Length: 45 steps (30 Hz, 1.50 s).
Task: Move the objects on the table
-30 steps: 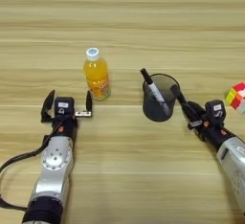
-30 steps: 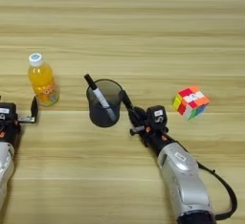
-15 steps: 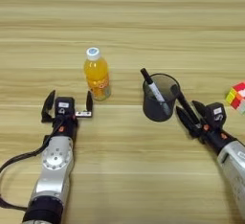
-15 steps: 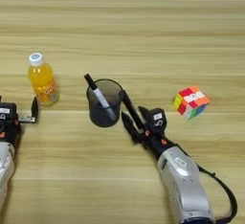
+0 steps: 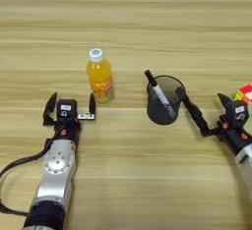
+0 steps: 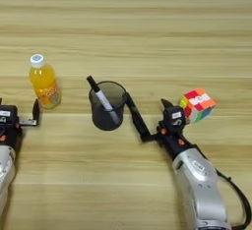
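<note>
While left gripper idles, right gripper spread beside pen cup.

- The far half of the table beyond the mesh pen cup lay bare.
- The right gripper, fingers spread, stood just right of the cup, one finger beside a black pen touching its rim.
- The puzzle cube stood near beyond that.
- The juice bottle stood left, the left gripper just before it.
</note>
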Tool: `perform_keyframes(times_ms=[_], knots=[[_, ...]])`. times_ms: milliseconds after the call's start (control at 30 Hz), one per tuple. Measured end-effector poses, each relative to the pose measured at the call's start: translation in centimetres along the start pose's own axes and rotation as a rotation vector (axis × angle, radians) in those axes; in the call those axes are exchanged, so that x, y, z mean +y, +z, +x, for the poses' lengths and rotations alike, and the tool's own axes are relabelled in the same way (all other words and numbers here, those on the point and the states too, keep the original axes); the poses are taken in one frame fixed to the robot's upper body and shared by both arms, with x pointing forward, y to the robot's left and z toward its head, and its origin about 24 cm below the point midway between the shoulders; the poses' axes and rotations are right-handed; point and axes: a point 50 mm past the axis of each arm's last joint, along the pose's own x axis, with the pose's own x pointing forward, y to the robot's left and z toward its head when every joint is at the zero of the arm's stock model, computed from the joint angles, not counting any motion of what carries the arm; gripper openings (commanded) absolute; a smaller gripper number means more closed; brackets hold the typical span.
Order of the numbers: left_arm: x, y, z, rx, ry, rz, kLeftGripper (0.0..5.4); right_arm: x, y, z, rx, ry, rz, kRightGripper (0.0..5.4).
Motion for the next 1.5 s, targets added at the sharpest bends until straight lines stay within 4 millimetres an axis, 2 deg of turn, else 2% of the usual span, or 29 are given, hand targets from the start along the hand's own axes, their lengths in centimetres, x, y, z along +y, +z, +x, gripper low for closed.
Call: perform_keyframes(times_ms=[167, 267, 567, 733, 1067, 1367, 1500], knots=[[0.0, 0.0, 0.0, 0.000, 0.000, 0.000, 5.40, -0.9, 0.6, -0.1, -0.020, -0.059, -0.019, 5.38], [0.0, 0.0, 0.0, 0.000, 0.000, 0.000, 5.40, -0.9, 2.4, 0.5, -0.084, -0.051, -0.053, 5.38], [0.0, -0.1, 0.0, 0.003, -0.001, 0.000, 5.40, -0.7, 5.3, 1.8, -0.177, -0.044, -0.091, 5.38], [0.0, -0.1, 0.0, 0.001, -0.001, 0.000, 5.40, 0.4, 6.6, 3.4, -0.216, 0.015, -0.111, 5.38], [0.0, 0.0, 0.1, -0.003, -0.001, 0.000, 5.40, 4.2, 7.5, 5.3, -0.206, 0.184, -0.127, 5.38], [0.0, 0.2, 0.1, -0.010, -0.002, 0.000, 5.40, 6.9, 8.3, 5.5, -0.202, 0.296, -0.119, 5.38], [-0.1, 0.2, 0.1, -0.010, -0.004, 0.000, 5.40, 7.2, 8.2, 5.5, -0.195, 0.313, -0.115, 5.38]])
